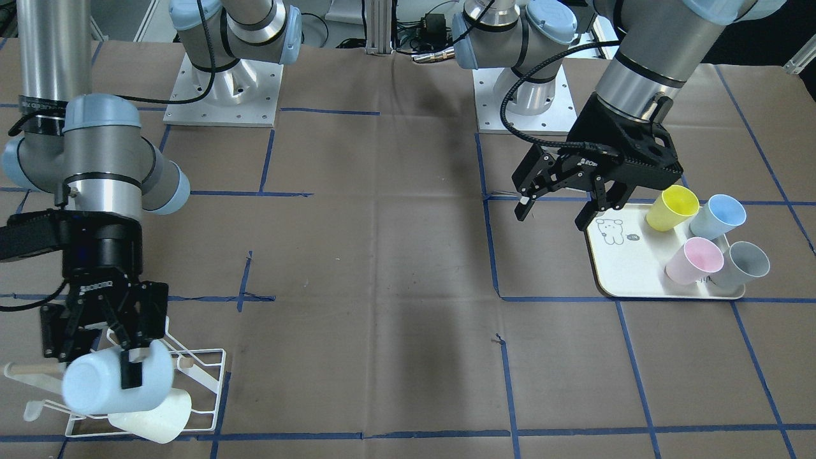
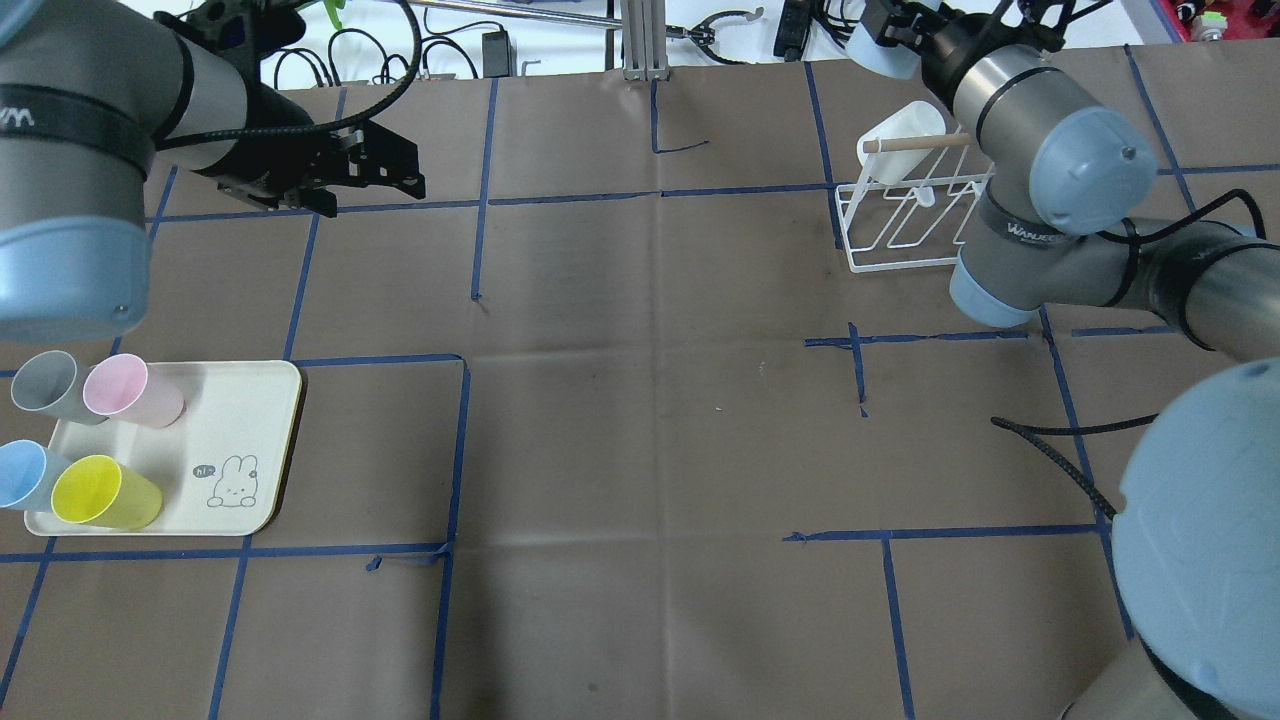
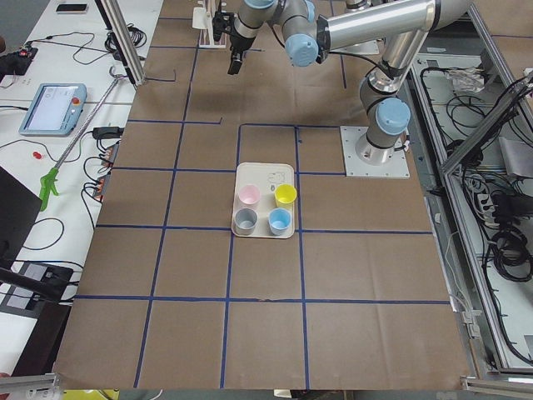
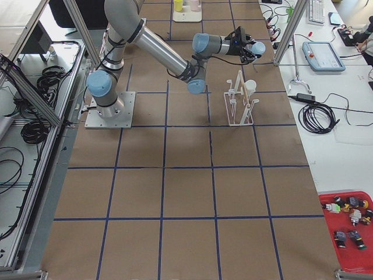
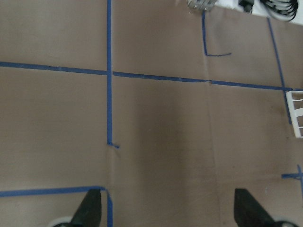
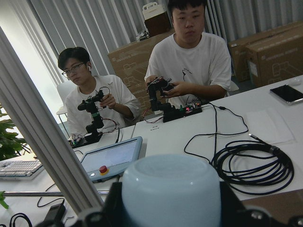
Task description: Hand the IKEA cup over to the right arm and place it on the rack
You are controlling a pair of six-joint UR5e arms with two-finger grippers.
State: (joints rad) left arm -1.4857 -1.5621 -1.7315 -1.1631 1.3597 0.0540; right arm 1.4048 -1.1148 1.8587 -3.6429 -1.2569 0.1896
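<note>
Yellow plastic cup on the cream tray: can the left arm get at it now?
Probably yes. The left gripper hangs open and empty, raised near the cream tray, and nothing stands between it and the yellow plastic cup, upright at the tray's edge.

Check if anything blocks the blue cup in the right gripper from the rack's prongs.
A white cup already sits on the rack, just below the pale blue cup held by the right gripper in the front view. The other prongs look free.
</note>
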